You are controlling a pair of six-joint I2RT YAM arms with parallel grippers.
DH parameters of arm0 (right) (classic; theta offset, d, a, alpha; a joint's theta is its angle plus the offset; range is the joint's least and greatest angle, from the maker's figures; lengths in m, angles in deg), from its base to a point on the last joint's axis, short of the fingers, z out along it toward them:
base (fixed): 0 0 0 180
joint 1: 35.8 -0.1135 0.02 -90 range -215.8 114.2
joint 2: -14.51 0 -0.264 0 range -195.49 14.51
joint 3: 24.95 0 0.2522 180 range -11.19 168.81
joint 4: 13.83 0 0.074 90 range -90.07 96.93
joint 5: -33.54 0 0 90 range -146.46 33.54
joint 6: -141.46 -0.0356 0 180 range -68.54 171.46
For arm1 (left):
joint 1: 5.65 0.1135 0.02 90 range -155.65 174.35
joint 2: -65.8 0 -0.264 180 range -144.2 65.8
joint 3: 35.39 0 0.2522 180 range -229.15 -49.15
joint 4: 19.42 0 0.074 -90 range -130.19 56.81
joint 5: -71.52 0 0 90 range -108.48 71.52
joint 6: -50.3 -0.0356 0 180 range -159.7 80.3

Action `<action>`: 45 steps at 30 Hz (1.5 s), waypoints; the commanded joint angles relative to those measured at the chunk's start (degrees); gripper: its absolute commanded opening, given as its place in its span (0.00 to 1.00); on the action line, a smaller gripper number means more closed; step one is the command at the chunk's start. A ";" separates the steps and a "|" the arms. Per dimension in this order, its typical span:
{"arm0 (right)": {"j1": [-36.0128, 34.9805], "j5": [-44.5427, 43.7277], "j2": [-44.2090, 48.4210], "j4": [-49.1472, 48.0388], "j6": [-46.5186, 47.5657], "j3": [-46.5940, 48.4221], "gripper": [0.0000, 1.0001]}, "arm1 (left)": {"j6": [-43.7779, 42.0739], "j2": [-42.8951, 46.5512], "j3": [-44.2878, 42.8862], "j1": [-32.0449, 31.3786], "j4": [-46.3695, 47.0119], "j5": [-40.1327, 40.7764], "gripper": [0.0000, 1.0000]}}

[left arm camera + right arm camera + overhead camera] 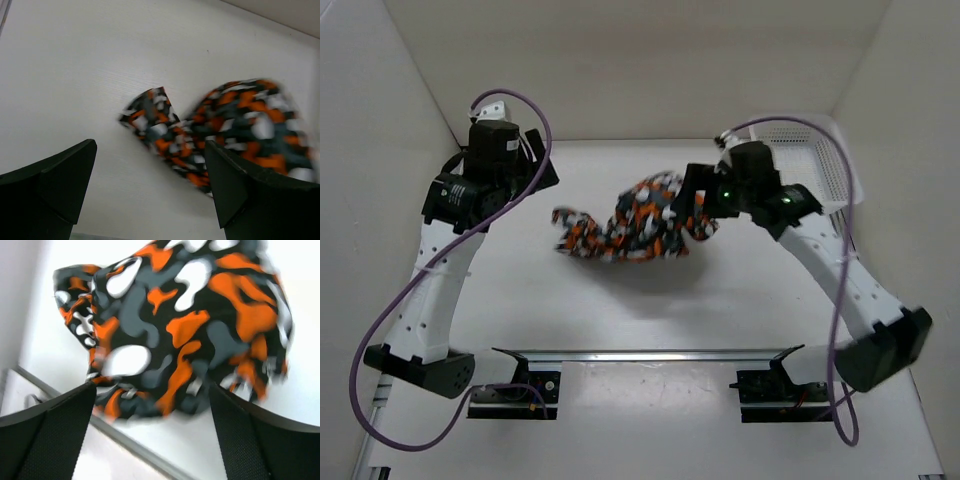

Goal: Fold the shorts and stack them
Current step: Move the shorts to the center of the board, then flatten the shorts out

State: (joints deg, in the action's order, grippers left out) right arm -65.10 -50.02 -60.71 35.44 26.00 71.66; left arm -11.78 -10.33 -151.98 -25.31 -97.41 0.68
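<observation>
Gaping wide, the right claw holds nothing: its two dark fingers stand far apart at the lower corners of its wrist view. The shorts fill the space just beyond and between them. The cloth is a crumpled bundle printed with orange, black, grey and white camouflage patches, and its edges are blurred. Whether the fabric touches either finger cannot be told. From the overhead view, the bundle is in the air above the middle of the white worktop, stretching from the right claw towards the left in a twisted, uneven shape. A faint shadow falls on the surface on the side nearer the arm bases. Behind the right arm, in the far right corner, stands a white mesh basket. The left claw is also spread fully open and empty. It hangs above bare worktop on the left, a little apart from the bundle. Its wrist view looks down on the narrow left end of the shorts between its black fingers.
</observation>
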 commanded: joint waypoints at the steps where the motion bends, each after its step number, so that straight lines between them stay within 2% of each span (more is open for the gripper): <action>1: -0.93 0.87 -7.97 5.31 1.19 -1.14 1.00 | 0.29 3.36 4.71 -0.03 -0.11 0.97 1.00; 3: -0.94 -3.34 -9.33 9.57 2.07 1.34 1.00 | 0.29 2.84 6.93 -0.03 -0.11 -1.40 1.00; 5: -1.55 -8.60 -6.71 10.28 2.07 -1.00 1.00 | 0.99 2.22 12.19 -0.03 0.41 -2.80 1.00; 6: -1.03 -9.50 -5.13 9.24 2.07 -2.68 0.92 | 0.99 2.22 14.56 -0.03 1.20 -2.81 1.00; 10: 3.71 -7.24 1.56 7.21 0.06 -12.16 0.73 | 4.68 1.70 25.73 -0.03 5.59 -3.95 0.97; 11: 4.24 -5.92 1.57 6.43 0.05 -13.92 0.73 | 5.99 0.22 28.44 -0.03 6.13 -4.56 0.99; 12: 4.25 -4.95 1.57 5.90 -1.17 -15.42 0.74 | 6.53 -0.76 29.43 -0.03 7.17 -5.70 0.99; 14: 4.25 -4.42 1.57 4.93 -2.05 -19.03 0.88 | 7.14 -3.21 30.05 -0.03 8.06 -7.46 0.99; 17: 4.25 -2.05 -1.50 0.98 -3.29 -21.32 1.00 | 6.44 -8.14 31.11 -0.03 10.96 -11.86 0.99; 23: 5.39 3.66 -14.58 -5.79 -4.95 -19.57 1.00 | 3.89 -19.30 29.96 -0.55 13.16 -19.93 0.99; 25: 5.39 4.46 -21.26 -8.69 -4.96 -17.12 1.00 | 3.28 -20.71 29.96 -0.55 14.66 -22.75 0.89; 26: 5.92 4.46 -25.46 -8.70 -4.96 -15.89 1.00 | 3.28 -20.72 29.96 -0.55 14.66 -24.15 0.76; 27: 5.92 5.07 -26.98 -9.22 -4.96 -14.83 1.00 | 3.28 -21.24 29.27 -0.55 15.18 -24.17 0.57; 28: 5.92 5.08 -28.13 -10.71 -4.96 -14.21 0.97 | 2.67 -21.24 28.39 -0.55 15.18 -24.69 0.21; 29: 5.92 6.29 -29.01 -11.77 -4.96 -13.42 0.93 | 2.66 -21.85 28.38 -0.55 15.18 -25.30 0.10; 31: 4.78 6.31 -31.03 -12.39 -5.49 -11.93 0.80 | 2.14 -21.86 26.81 -0.55 15.18 -25.31 0.10; 32: 4.78 6.31 -31.74 -12.39 -5.49 -10.88 0.70 | 2.14 -21.86 26.19 -0.55 14.49 -25.31 0.10; 33: 4.17 5.09 -32.96 -12.39 -4.96 -8.43 0.46 | 1.53 -21.86 25.49 -0.55 13.96 -24.70 0.10; 35: 4.16 4.12 -34.98 -10.12 -4.35 -4.91 0.16 | 0.04 -21.86 21.37 -0.55 12.91 -24.17 0.10; 36: 4.68 3.59 -35.60 -8.63 -3.56 -2.45 0.05 | -0.58 -22.38 19.35 -0.03 11.16 -23.47 0.10; 37: 4.69 3.58 -35.61 -7.05 -3.03 2.97 0.00 | -1.20 -22.39 16.98 -0.03 10.01 -22.94 0.10; 40: 6.18 2.88 -34.13 -3.08 -1.71 10.38 0.00 | -3.22 -23.71 4.77 1.02 4.66 -19.87 0.10; 41: 6.71 2.01 -32.03 -1.51 -0.75 15.10 0.00 | -3.75 -24.40 -1.79 1.64 3.51 -19.86 0.10; 45: 6.71 0.15 -24.64 0.35 3.55 23.04 0.00 | -4.98 -23.54 -16.07 2.17 -1.16 -19.25 0.10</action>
State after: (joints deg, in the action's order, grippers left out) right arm -58.83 -48.29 -95.20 33.27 25.15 88.58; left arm -14.53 -37.26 -159.78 -23.84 -93.74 -20.24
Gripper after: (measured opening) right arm 0.027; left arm 0.112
